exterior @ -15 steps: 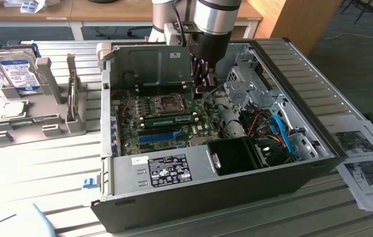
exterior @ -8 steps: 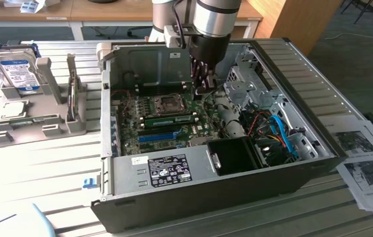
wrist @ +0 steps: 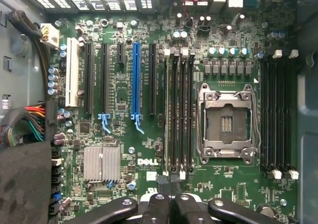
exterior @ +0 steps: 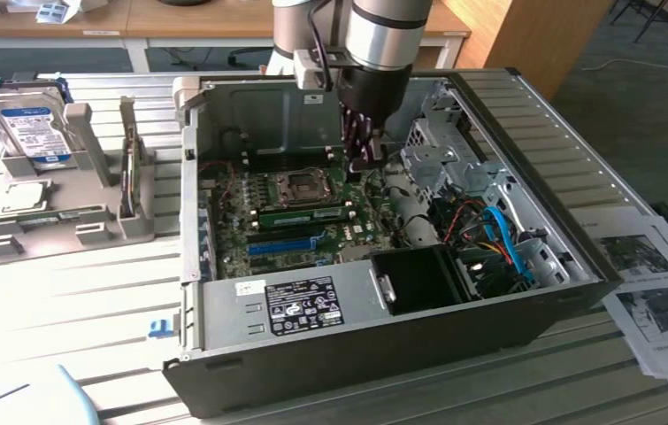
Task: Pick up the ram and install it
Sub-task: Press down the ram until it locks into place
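The ram (exterior: 304,215), a long green stick, stands on edge in a memory slot between the CPU socket (exterior: 302,184) and the blue slot (exterior: 280,245) inside the open computer case (exterior: 546,310). My gripper (exterior: 364,164) reaches down into the case, near the ram's end on the exterior view's right. Its fingers are shut with nothing visibly held. In the wrist view my gripper (wrist: 169,190) hangs over one end of the black memory slots (wrist: 179,110), beside their white latches. I cannot tell whether it touches the ram.
A grey fixture (exterior: 62,230) on the exterior view's left holds a hard drive (exterior: 26,124). Inside the case are a black fan shroud (exterior: 422,279), blue cables (exterior: 505,239) and a drive cage (exterior: 440,142). Printed sheets (exterior: 652,274) lie on the exterior view's right.
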Action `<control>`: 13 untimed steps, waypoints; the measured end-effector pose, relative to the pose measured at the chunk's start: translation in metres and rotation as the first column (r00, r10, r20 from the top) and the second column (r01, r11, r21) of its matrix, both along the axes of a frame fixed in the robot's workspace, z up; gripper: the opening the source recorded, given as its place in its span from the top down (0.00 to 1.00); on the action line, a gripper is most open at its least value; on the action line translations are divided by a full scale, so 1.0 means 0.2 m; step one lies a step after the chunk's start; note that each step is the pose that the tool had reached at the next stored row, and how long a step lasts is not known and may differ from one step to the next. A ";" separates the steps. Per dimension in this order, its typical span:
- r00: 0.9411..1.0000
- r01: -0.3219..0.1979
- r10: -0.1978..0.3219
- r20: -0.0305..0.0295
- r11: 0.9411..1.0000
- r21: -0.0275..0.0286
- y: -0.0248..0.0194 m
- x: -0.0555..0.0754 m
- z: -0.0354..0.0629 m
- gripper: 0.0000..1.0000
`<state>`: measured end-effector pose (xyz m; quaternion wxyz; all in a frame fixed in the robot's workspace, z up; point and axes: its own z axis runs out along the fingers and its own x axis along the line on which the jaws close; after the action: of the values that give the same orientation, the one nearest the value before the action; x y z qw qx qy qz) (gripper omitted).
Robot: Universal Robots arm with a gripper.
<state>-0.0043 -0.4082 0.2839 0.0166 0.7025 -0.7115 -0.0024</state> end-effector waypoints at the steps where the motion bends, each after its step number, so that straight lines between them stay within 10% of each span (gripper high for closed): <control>1: 1.000 0.000 0.000 0.000 1.000 0.000 0.000 0.00 -0.003 0.91; 13: 1.000 0.000 0.000 0.000 1.000 0.000 0.000 0.00 -0.041 0.91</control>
<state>-0.0043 -0.4082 0.2757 0.0166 0.7025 -0.7115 -0.0024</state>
